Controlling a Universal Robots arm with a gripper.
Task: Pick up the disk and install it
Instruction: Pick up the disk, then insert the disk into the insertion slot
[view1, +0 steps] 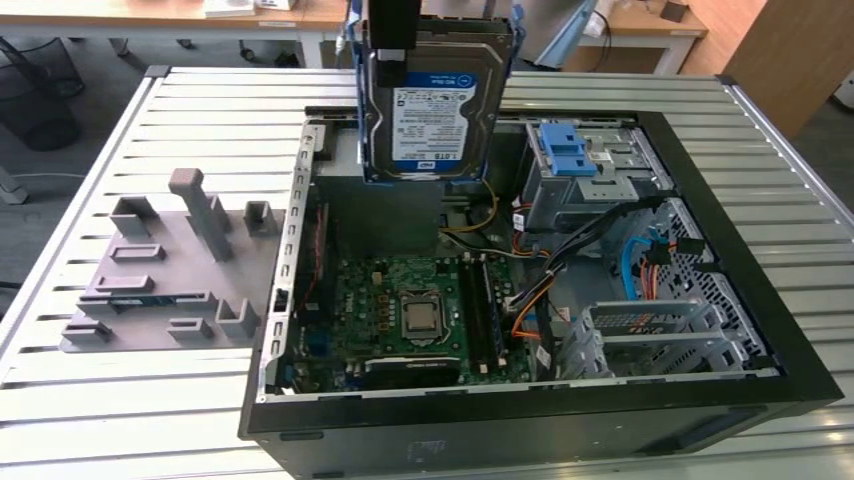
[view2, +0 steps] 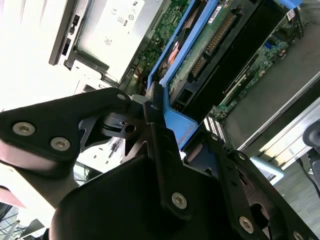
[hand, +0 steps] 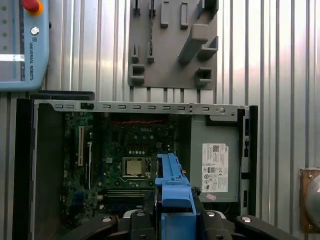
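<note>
The disk (view1: 435, 110), a silver hard drive with a white-and-blue label and a blue bracket, hangs upright above the back of the open computer case (view1: 747, 385). My gripper (view1: 396, 55) is shut on its upper edge. In the first wrist view the blue bracket (hand: 172, 187) sticks out from between the black fingers (hand: 220, 222), over the motherboard. In the second wrist view the bracket (view2: 172, 122) is clamped in the gripper (view2: 159, 112), and the disk's green circuit side (view2: 217, 42) runs away from it.
The grey cage with two blue latches (view1: 567, 150) sits at the case's front, on the exterior view's right. The motherboard (view1: 414, 310) lies on the case floor, beside a grey box with a white sticker (hand: 215, 160). A grey fixture plate (view1: 167, 275) lies next to the case.
</note>
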